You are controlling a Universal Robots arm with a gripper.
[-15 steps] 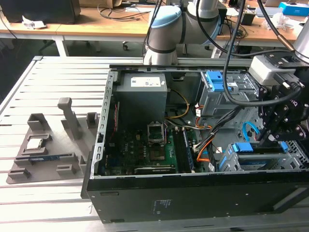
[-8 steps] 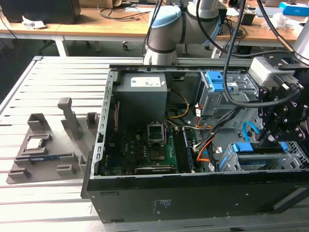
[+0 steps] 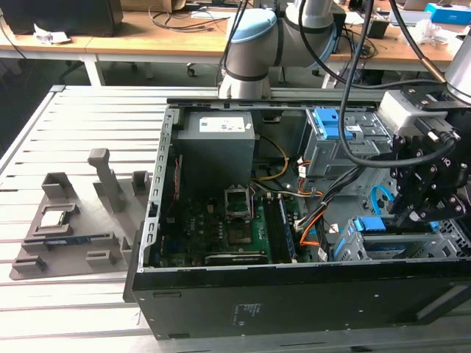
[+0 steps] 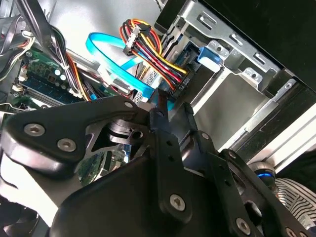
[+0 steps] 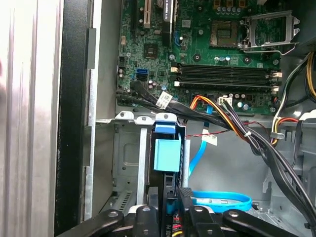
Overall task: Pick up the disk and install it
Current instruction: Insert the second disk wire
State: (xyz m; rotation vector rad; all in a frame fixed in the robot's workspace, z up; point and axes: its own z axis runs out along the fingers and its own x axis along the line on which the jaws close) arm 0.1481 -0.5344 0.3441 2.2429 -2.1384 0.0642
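The disk [image 5: 168, 154] stands on edge in the grey drive bay [image 5: 129, 148] at the case's front corner, its blue plastic carrier end facing the motherboard. In the exterior view the disk [image 3: 369, 225] sits low at the right of the open computer case [image 3: 294, 294]. My gripper [image 5: 174, 196] is still part open at the disk's thin upper edge, one black finger on each side. In the exterior view the gripper [image 3: 409, 216] reaches down into the case from above the bay. The fingers [image 4: 159, 116] stand close together in the second wrist view, next to the bay's metal wall [image 4: 232, 94].
Bundled power cables [image 5: 232, 121] and a blue data cable [image 5: 217, 198] run right beside the bay. The motherboard [image 3: 221, 228] and power supply [image 3: 215, 147] fill the rest of the case. A grey fixture [image 3: 66, 228] holding small parts lies on the slatted table at the exterior view's left.
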